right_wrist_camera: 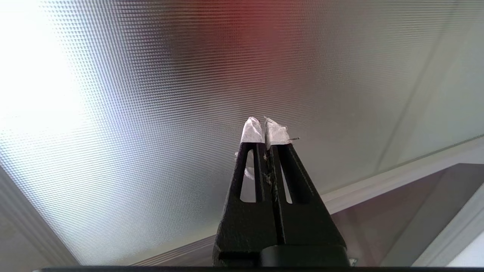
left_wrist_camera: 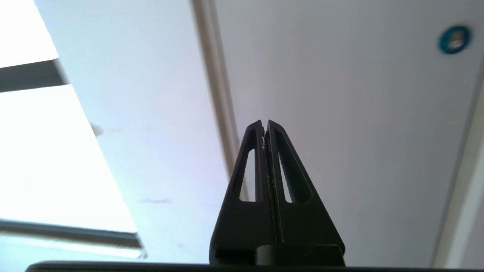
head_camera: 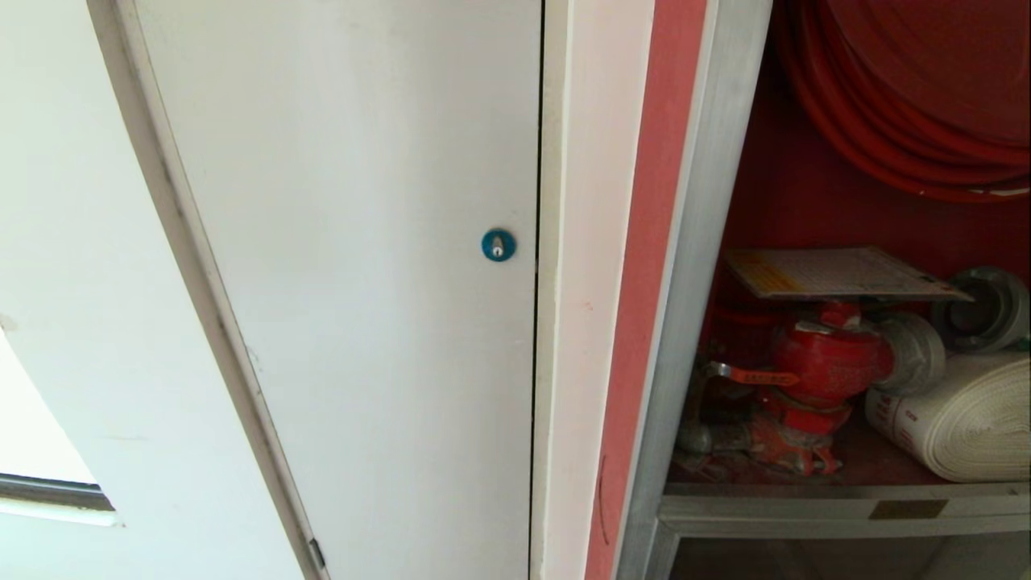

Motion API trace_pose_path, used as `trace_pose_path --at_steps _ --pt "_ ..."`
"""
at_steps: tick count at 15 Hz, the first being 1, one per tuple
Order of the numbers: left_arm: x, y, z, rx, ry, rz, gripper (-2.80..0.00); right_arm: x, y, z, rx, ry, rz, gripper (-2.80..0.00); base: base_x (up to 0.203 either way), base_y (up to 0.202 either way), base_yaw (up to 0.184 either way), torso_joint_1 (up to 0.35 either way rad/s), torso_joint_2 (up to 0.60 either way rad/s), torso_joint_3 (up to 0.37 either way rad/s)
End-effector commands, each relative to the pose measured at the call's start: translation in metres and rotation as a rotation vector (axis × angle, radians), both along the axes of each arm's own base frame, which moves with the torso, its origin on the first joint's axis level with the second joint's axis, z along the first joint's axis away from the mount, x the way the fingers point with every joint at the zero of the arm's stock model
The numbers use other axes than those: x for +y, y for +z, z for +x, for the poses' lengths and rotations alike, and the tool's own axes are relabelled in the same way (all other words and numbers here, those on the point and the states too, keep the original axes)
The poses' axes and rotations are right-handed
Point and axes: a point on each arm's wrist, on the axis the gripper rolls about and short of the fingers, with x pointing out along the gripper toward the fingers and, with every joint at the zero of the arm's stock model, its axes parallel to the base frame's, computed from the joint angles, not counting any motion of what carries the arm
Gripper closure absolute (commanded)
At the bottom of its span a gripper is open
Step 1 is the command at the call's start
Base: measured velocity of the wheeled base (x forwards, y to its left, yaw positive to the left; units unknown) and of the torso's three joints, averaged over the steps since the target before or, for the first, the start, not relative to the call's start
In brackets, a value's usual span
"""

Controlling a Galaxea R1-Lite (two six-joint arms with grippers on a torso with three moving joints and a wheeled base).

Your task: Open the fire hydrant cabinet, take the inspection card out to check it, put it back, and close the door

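Note:
The fire hydrant cabinet [head_camera: 701,242] stands open at the right of the head view, with a silver frame and a red edge strip. Inside it, the inspection card [head_camera: 838,272] lies flat on top of the red valve [head_camera: 821,362]. The door is out of view in the head view. My left gripper [left_wrist_camera: 264,122] is shut and empty, and it points at a plain white door [left_wrist_camera: 340,113]. My right gripper [right_wrist_camera: 264,126] is shut and empty, its tips wrapped in white tape. It faces a ribbed pale panel [right_wrist_camera: 151,113] in a silver frame. Neither arm shows in the head view.
The plain white door [head_camera: 362,282] with a round blue lock [head_camera: 498,245] fills the middle. A red hose reel [head_camera: 910,121] hangs above the valve. A rolled white hose [head_camera: 958,419] and a metal coupling [head_camera: 987,310] lie at its right. A dark glass panel [right_wrist_camera: 416,211] adjoins the ribbed one.

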Motion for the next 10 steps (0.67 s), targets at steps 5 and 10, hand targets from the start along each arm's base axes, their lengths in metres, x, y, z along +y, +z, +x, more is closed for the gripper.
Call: trace_pose_path --at_steps 5,10 --pt "0.000 -0.045 -0.030 -0.076 -0.075 -0.165 0.00 0.000 0.000 0.000 0.000 0.000 0.000 0.00 0.000 0.000 0.000 0.000 0.00 0.000" --pt "-0.004 -0.094 -0.033 0.014 -0.208 -0.131 0.00 0.000 0.000 0.000 0.000 0.000 0.000 0.00 0.000 0.000 0.000 0.000 0.00 0.000"
